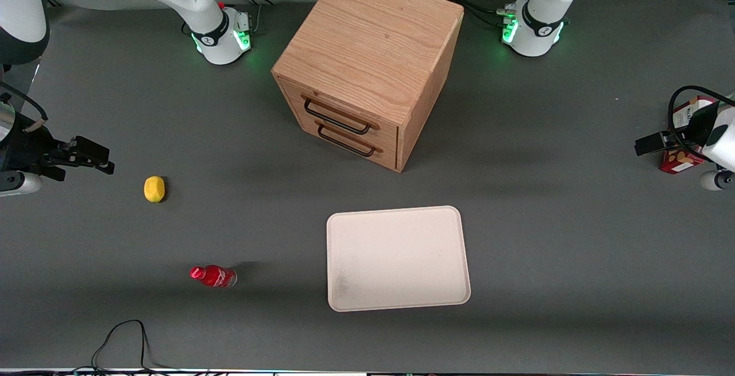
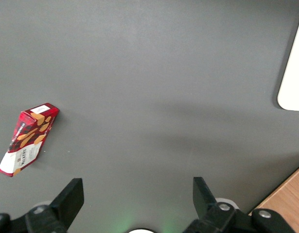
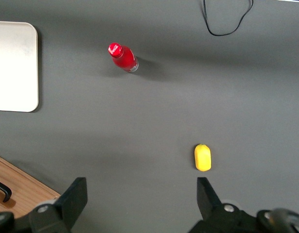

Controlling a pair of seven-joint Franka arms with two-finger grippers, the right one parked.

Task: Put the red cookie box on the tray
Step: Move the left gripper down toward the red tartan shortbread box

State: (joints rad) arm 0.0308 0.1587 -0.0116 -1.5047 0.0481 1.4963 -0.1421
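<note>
red cookie box [image 2: 27, 139]: slim dark-red carton, cookie pictures, white label end, lying flat on table [image 2: 154, 82] | gripper [image 2: 138, 195]: fingers spread wide, holding nothing, above bare table, box off to one side, untouched | tray [image 1: 397, 258]: well apart

A wooden drawer cabinet [image 1: 367, 66] stands on the grey counter [image 1: 545, 221]; toward the parked arm's end lie a lemon [image 1: 154, 189] and, nearer the camera, a small red bottle [image 1: 213, 276]; a black cable [image 1: 123, 341] loops at the counter's near edge.
</note>
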